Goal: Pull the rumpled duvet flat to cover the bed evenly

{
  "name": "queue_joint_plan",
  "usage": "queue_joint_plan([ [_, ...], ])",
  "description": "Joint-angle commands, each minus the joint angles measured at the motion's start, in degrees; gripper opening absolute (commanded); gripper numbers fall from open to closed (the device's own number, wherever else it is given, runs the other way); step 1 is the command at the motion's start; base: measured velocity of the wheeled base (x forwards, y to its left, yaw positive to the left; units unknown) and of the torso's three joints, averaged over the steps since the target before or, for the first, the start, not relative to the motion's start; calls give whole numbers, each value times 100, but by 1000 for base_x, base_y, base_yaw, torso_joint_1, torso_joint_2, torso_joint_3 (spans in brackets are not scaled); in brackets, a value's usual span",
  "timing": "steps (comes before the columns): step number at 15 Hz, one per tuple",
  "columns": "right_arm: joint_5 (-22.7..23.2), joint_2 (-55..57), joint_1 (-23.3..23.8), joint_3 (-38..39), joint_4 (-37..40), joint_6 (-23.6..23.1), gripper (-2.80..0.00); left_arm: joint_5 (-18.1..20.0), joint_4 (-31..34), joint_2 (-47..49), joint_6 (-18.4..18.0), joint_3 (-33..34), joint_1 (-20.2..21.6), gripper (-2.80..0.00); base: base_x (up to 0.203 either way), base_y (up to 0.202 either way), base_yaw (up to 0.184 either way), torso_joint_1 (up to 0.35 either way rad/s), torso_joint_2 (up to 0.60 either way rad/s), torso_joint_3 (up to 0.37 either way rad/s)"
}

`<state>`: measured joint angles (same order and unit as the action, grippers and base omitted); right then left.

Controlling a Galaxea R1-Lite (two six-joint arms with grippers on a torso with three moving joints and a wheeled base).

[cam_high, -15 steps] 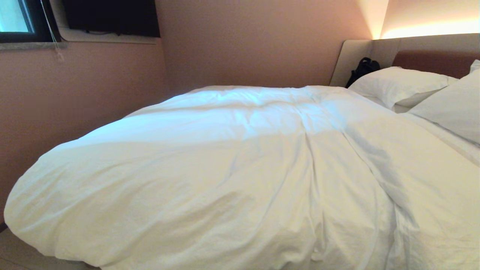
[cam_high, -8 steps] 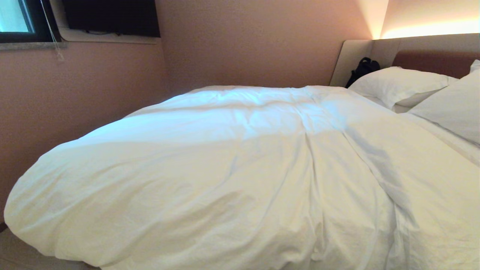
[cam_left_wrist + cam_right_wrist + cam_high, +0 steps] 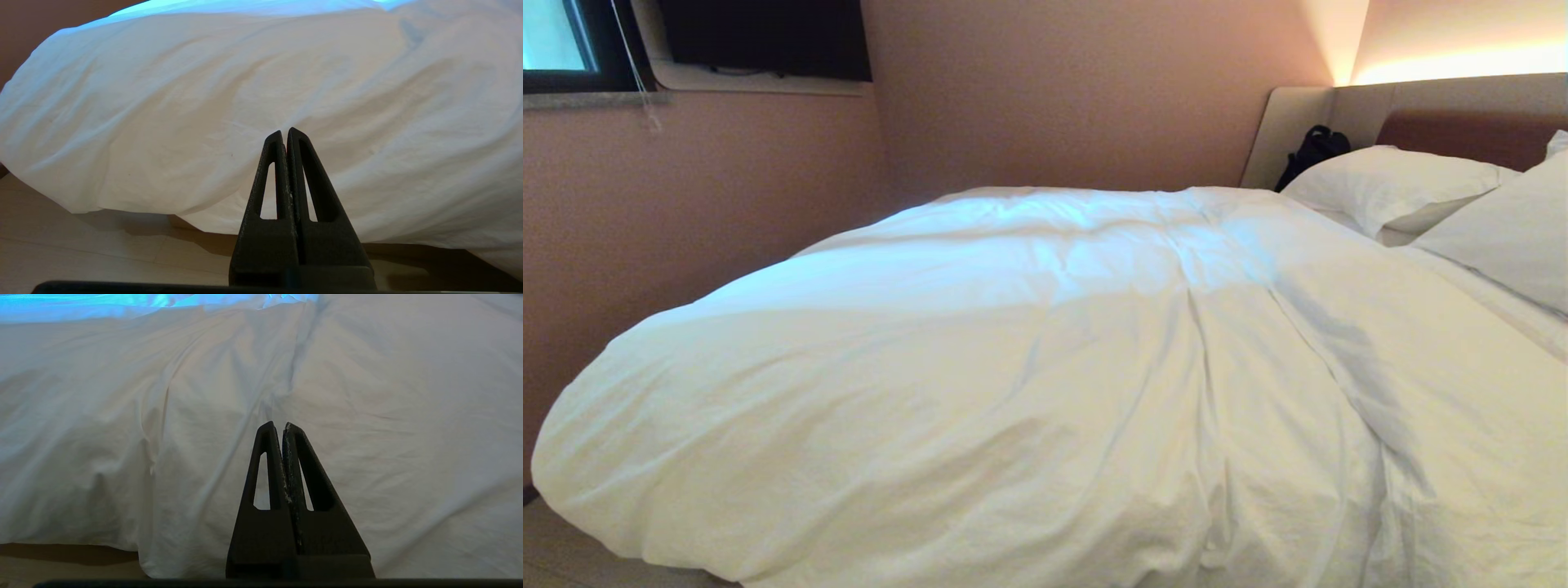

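Observation:
The puffy white duvet lies spread over the bed, wrinkled, with a long crease running toward me and its near edge hanging over the side. The bed's padded headboard stands at the far right. Neither arm shows in the head view. In the left wrist view my left gripper is shut and empty, pointing at the hanging duvet without touching it. In the right wrist view my right gripper is shut and empty, facing the duvet a little way off.
Two white pillows lean by the headboard, with a black bag behind them. A pink wall runs close along the bed's far and left sides. Pale floor shows under the duvet's overhang.

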<state>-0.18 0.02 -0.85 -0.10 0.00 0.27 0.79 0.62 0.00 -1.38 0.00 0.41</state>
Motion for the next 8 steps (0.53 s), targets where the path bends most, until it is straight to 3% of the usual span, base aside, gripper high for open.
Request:
queue_joint_plan([
  [1,1,-2,-12,1,0,0,-280,-9,-1,0,-3,0,2,-280,0,0,0,0,0,0],
  [4,1,-2,-8,1,0,0,-280,-9,-1,0,-3,0,2,-280,1,67,-3,4,2,3],
  [8,1,-2,-4,1,0,0,-280,-9,-1,0,6,0,2,-280,0,194,0,3,1,3],
])
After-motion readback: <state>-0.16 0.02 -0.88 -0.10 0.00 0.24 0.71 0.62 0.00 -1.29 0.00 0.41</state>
